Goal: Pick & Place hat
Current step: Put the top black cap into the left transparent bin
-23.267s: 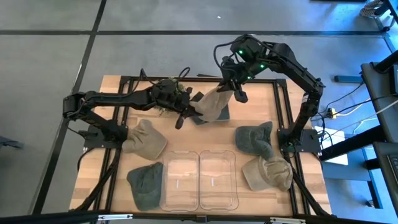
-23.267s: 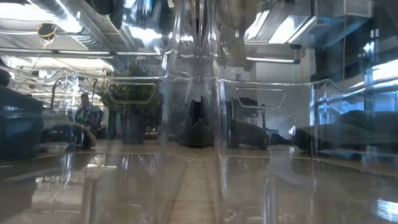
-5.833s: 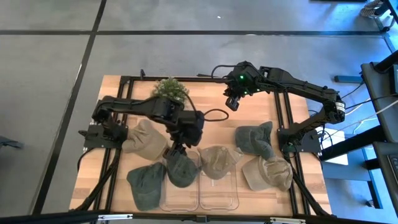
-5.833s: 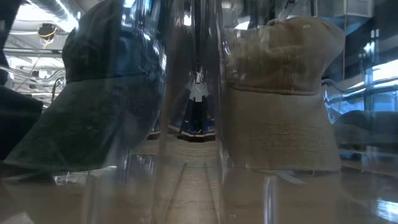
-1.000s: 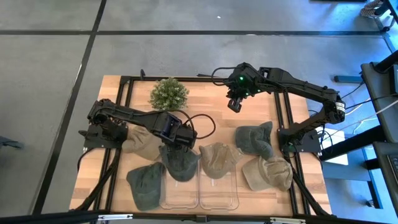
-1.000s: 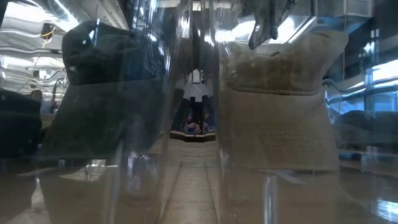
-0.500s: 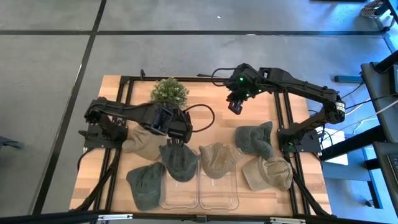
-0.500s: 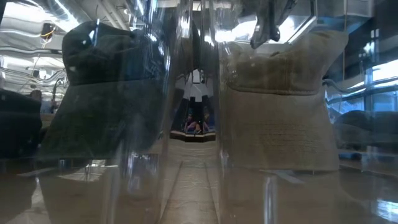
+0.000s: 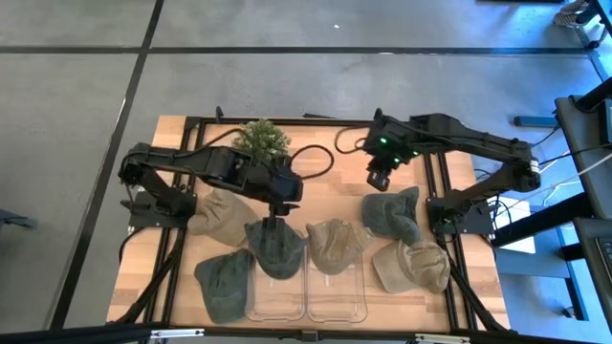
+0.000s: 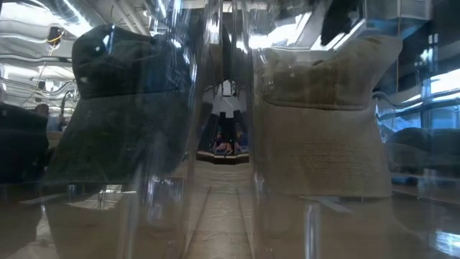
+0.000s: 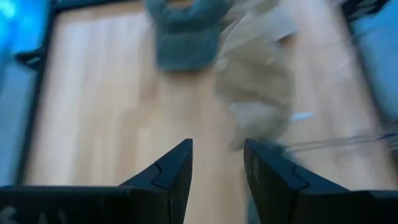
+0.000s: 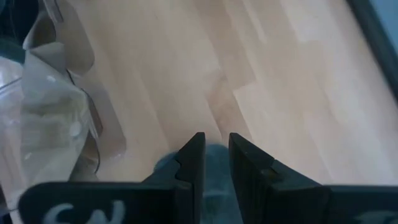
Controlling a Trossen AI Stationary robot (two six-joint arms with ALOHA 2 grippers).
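Six hats on the table, two of them already in the two clear bins at six o'clock: a dark green hat [image 9: 275, 248] draped over the far end of the left bin [image 9: 277, 296], a tan hat [image 9: 335, 244] likewise in the right bin [image 9: 335, 298], apparently dropped crown-first so each sits propped against the far wall. Four hats not yet binned: a tan one [image 9: 222, 218] and a green one [image 9: 223, 282] at eight o'clock, a green one [image 9: 392, 215] and a tan one [image 9: 411, 266] at four o'clock. Left gripper [image 9: 274, 218], high over the table beyond the binned green hat, jaws narrowly parted and holding nothing, judged to have finished its drop. Right gripper [image 9: 379, 179], at two o'clock over bare wood, directly beyond the green hat at four o'clock; jaws a slim gap apart, empty, placed as if lining up on that hat next. One small bushy plant [image 9: 262, 139] at twelve o'clock, clear of the work. High view alone gives the full layout and both arms. Low view alone shows, through the bin walls, that the green hat [image 10: 115, 108] and tan hat [image 10: 323, 108] stand upright inside. Left wrist view shows its fingers [image 11: 171, 174] apart over wood; right wrist view shows the green hat's edge [image 12: 214, 158] just past its fingers [image 12: 189, 162].
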